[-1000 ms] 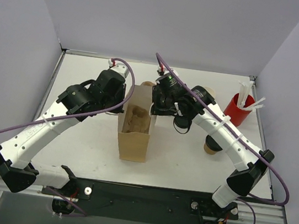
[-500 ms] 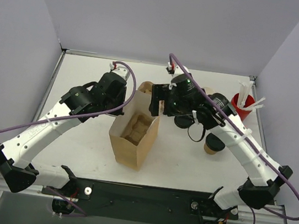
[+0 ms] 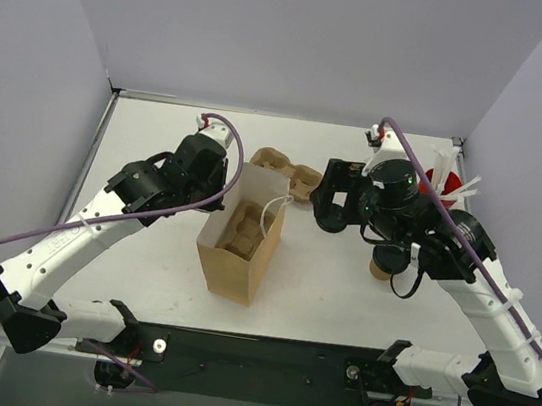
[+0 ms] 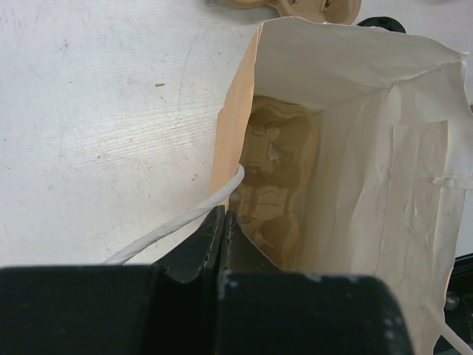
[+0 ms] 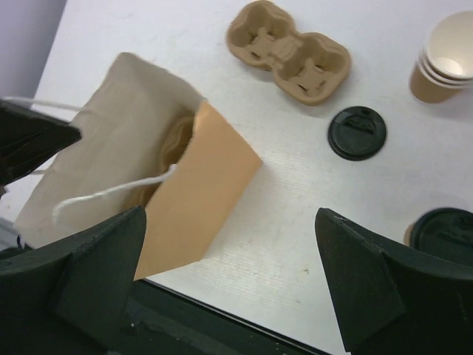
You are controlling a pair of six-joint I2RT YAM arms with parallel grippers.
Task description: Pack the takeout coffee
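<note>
The brown paper bag [image 3: 231,273] stands open and leaning at the table's middle, with a moulded cup carrier [image 3: 240,231] down inside it. My left gripper [image 4: 224,217] is shut on the bag's left rim, and the white string handle [image 4: 177,225] runs past its fingers. My right gripper [image 5: 230,222] hangs open and empty above the table, to the right of the bag [image 5: 199,200]. The takeout coffee cups [image 5: 443,55], tan with cream insides, stand nested at the back right. In the top view my right arm hides them.
A second cup carrier [image 3: 290,173] lies behind the bag. A flat black lid [image 5: 357,133] rests beside it. A tan cup with a black lid [image 3: 380,269] stands under my right arm. The red cup of white sticks [image 3: 436,189] is at the back right.
My right gripper has opened wide and drawn back to the right, away from the bag's mouth. The bag now leans with its mouth spread. The left gripper has kept its hold.
</note>
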